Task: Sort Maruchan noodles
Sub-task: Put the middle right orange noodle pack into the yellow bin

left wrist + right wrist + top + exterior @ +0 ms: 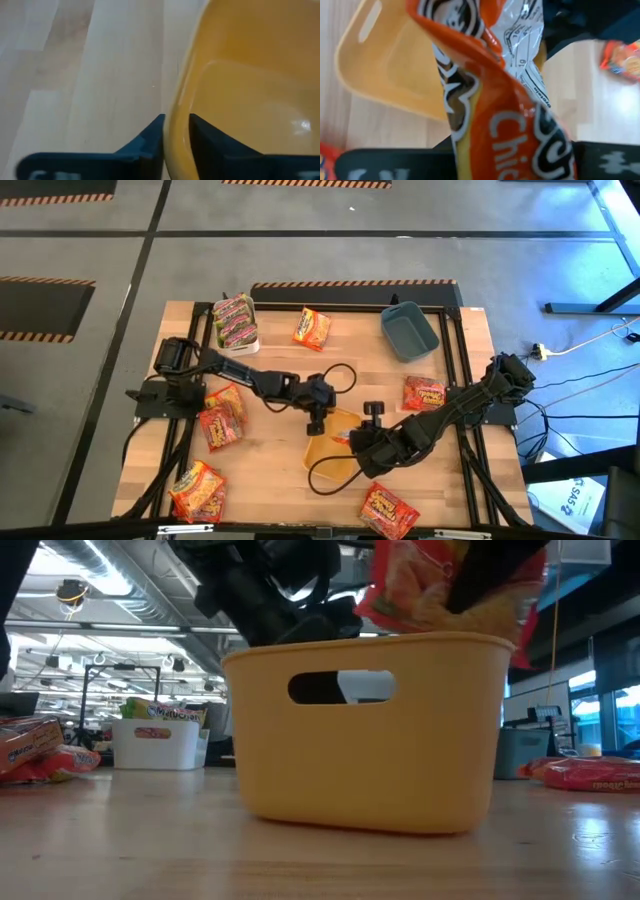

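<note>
A yellow bin (335, 448) stands on the wooden table, near its middle. My left gripper (318, 418) is shut on the bin's far left rim. My right gripper (362, 446) is shut on an orange Maruchan packet (510, 125) and holds it over the bin; the low view shows this packet (440, 590) above the bin's rim. Other packets lie flat on the table: an orange one (312, 328) at the far side, red ones (425, 393) (388, 510) on the right, and several (222, 420) on the left. My left gripper clasps the yellow bin's wall at its rim (176, 131), one finger (150, 140) outside and one finger (212, 145) inside. The fingers slant down from the table's left. The bin rests on its bottom on the table. My right gripper pinches the orange packet between its two fingers at one end (485, 165); the packet itself hides the exact spot. The crumpled packet reaches out past the fingers, lifted clear, above the bin's opening.
At the far left, a white bin (237, 323) holds green-pink packets. A blue bin (408, 330) stands at the far right. A dark cable (335, 375) loops over the table beside my left arm. Bare wood lies between the yellow bin and the far bins.
</note>
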Controlling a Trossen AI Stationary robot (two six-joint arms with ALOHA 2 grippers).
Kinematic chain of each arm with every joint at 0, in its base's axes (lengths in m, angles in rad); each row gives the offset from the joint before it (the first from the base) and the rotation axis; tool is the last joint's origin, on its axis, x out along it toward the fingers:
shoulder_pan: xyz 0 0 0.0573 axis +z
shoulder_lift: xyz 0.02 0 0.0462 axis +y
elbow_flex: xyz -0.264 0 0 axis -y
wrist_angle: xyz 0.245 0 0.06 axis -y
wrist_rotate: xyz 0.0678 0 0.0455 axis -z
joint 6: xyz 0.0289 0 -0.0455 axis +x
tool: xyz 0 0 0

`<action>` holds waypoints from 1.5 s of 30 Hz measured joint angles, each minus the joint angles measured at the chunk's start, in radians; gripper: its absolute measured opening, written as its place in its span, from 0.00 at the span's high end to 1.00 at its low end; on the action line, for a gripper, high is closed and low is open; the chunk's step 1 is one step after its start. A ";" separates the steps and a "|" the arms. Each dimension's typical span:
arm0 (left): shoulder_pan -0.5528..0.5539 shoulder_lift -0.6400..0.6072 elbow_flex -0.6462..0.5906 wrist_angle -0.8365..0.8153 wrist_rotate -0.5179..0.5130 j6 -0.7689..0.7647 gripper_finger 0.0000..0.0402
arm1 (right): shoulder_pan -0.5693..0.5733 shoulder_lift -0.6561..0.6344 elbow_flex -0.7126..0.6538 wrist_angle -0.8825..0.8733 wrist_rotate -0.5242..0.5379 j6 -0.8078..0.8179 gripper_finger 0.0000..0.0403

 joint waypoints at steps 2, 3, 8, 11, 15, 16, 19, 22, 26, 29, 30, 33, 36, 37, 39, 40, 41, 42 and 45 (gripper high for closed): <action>-0.009 0.000 0.000 0.000 -0.024 -0.044 0.89 | 0.000 0.000 0.000 0.017 0.030 0.000 0.82; -0.013 0.000 0.000 -0.001 -0.038 -0.066 0.92 | -0.001 0.000 0.000 0.024 0.042 -0.001 0.82; -0.040 -0.001 0.001 -0.009 -0.112 -0.159 0.98 | -0.009 0.002 -0.052 0.141 0.052 -0.050 0.82; -0.054 -0.001 0.001 -0.013 -0.144 -0.200 0.97 | -0.020 0.002 -0.084 0.219 0.046 -0.080 0.82; -0.069 -0.001 0.001 -0.034 -0.200 -0.269 0.98 | -0.036 0.002 -0.121 0.309 0.030 -0.126 0.82; -0.074 -0.001 0.001 -0.042 -0.219 -0.288 0.99 | -0.036 0.002 -0.128 0.339 0.026 -0.136 0.82; -0.085 -0.001 0.001 -0.055 -0.255 -0.315 0.99 | -0.054 0.002 -0.157 0.414 -0.021 -0.158 0.82; -0.094 -0.006 0.001 -0.066 -0.261 -0.326 0.98 | -0.080 0.002 -0.199 0.433 -0.064 -0.146 0.82; -0.104 -0.016 0.001 -0.084 -0.271 -0.324 0.98 | -0.116 0.002 -0.237 0.413 -0.100 -0.107 0.82; -0.109 -0.017 0.001 -0.082 -0.276 -0.313 0.98 | -0.144 0.002 -0.240 0.371 -0.116 -0.090 0.82; -0.109 -0.017 0.001 -0.081 -0.276 -0.309 0.98 | -0.155 0.002 -0.240 0.364 -0.120 -0.086 0.82; -0.109 -0.017 0.001 -0.077 -0.267 -0.306 0.98 | -0.196 0.003 -0.240 0.346 -0.181 -0.086 0.82; -0.110 -0.017 0.001 -0.078 -0.266 -0.300 0.98 | -0.233 0.010 -0.239 0.322 -0.223 -0.087 0.82; -0.109 -0.017 0.001 -0.078 -0.267 -0.292 0.98 | -0.241 0.018 -0.238 0.313 -0.224 -0.094 0.82; -0.109 -0.017 0.001 -0.077 -0.267 -0.280 0.98 | -0.255 0.034 -0.239 0.313 -0.243 -0.112 0.82; -0.109 -0.017 0.001 -0.073 -0.266 -0.280 0.98 | -0.261 0.043 -0.239 0.309 -0.253 -0.121 0.82; -0.109 -0.017 0.001 -0.075 -0.267 -0.277 0.98 | -0.267 0.055 -0.237 0.315 -0.265 -0.131 0.82; -0.109 -0.016 0.001 -0.076 -0.263 -0.271 0.98 | -0.272 0.064 -0.238 0.324 -0.278 -0.140 0.82; -0.108 -0.016 0.001 -0.075 -0.256 -0.253 0.98 | -0.276 0.097 -0.238 0.342 -0.292 -0.173 0.82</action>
